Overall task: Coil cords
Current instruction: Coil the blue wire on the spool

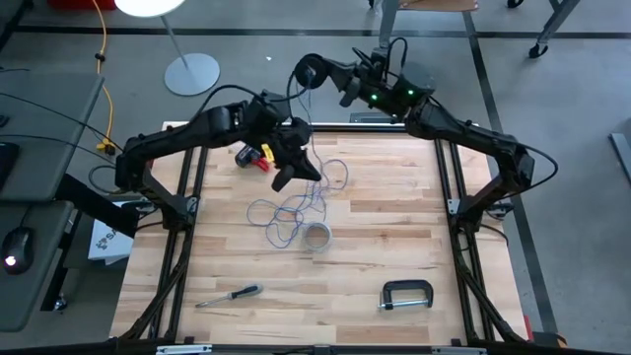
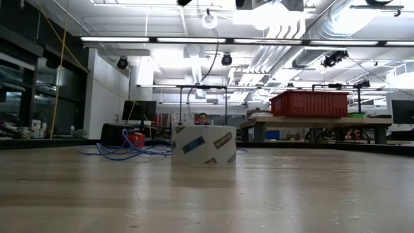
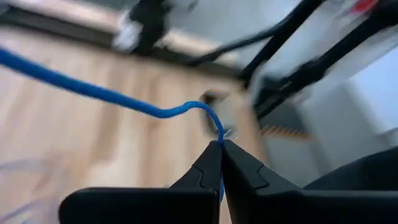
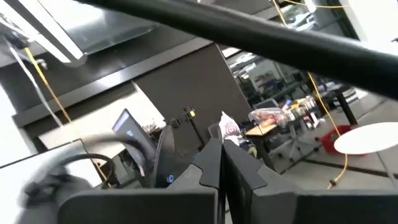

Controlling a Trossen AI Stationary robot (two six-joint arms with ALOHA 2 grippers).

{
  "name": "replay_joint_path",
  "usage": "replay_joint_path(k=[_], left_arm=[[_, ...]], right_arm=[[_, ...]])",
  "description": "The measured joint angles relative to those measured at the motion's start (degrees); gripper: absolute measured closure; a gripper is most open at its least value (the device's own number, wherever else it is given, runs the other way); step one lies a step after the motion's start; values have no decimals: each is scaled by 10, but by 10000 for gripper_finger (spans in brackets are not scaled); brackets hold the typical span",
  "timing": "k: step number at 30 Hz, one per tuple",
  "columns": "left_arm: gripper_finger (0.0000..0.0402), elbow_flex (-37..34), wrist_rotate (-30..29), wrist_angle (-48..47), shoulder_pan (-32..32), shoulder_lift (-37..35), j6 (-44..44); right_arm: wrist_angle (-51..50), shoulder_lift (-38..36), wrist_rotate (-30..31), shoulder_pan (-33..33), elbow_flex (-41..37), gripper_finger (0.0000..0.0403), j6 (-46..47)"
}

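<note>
Sprawling loosely at the high view's centre, the cords (image 1: 301, 202) looked light, limp, tangle-prone. My left gripper (image 3: 221, 144) was clamped on the blue cord (image 3: 93, 91); gripping near an end seemed wisest. My right gripper (image 4: 221, 144), raised at upper centre, was closed, holding the cord too.

**Blue cord on pale wood**

We see a bright blue cord (image 3: 93, 92) pinched by black fingers (image 3: 208, 171), a light striped-plank table (image 1: 394, 237), a white tape roll (image 2: 203, 144) with dark printed labels, a red bin (image 2: 314, 103), and a yellow cable (image 1: 104, 59).
</note>
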Motion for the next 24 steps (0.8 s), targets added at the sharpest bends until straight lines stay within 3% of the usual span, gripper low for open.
replay_joint_path(k=[5,15,24], left_arm=[[401,-18,-80,-101,1,-2,92],[397,-157,-99,10,26,-88,60],[309,-233,-119,20,45,-151,12]], right_arm=[[-7,-15,-7,-8,0,403,-15],[-39,-35,-16,-16,0,403,-41],[-43,-36,-16,-18,0,403,-61]])
